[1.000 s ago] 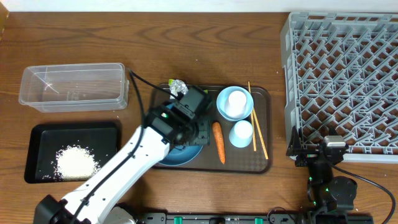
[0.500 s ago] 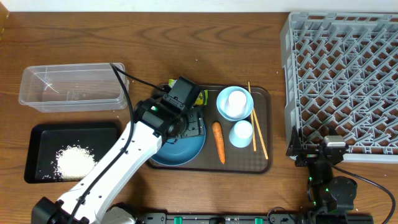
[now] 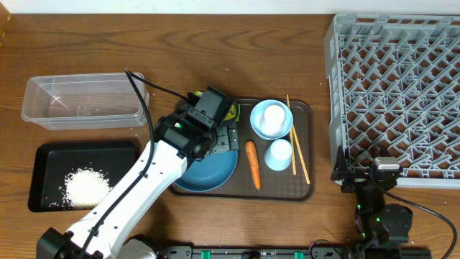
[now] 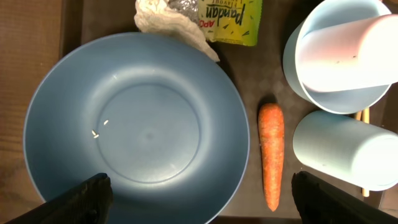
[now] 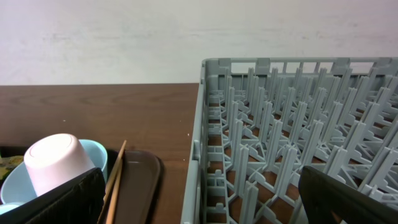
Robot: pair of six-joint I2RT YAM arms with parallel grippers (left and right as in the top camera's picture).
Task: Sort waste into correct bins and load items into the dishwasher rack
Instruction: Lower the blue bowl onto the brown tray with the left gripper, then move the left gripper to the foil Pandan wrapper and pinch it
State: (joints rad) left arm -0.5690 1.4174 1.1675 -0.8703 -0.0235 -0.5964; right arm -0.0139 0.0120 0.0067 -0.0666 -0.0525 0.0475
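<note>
Large blue dish – round, shallow and glossy, holding only a few stray white grains. It sits on the near-left part of the brown serving tray. The left pincer hangs over it, released, with its fingers spread wide. Touching the dish's far rim is a crumpled white-silver wrapper, and a yellow-green packet lies just right of that. An orange carrot lies just right of the dish, apart from it.

Compared with a second ago, the left arm has shifted left and farther away. It now uncovers more of the dish and hides the wrapper from overhead. The right pincer, also released, has stayed near the grey rack at the right.

Counts:
- One dish and one pale-blue bowl.
- Two cups – an inverted cup inside the bowl and a second cup just nearer.
- One pair of chopsticks.
- One carrot, one wrapper and one packet.
- One clear tub.
- One black tray, holding one heap of rice.
- One rack.

All stand on the wooden tabletop.
</note>
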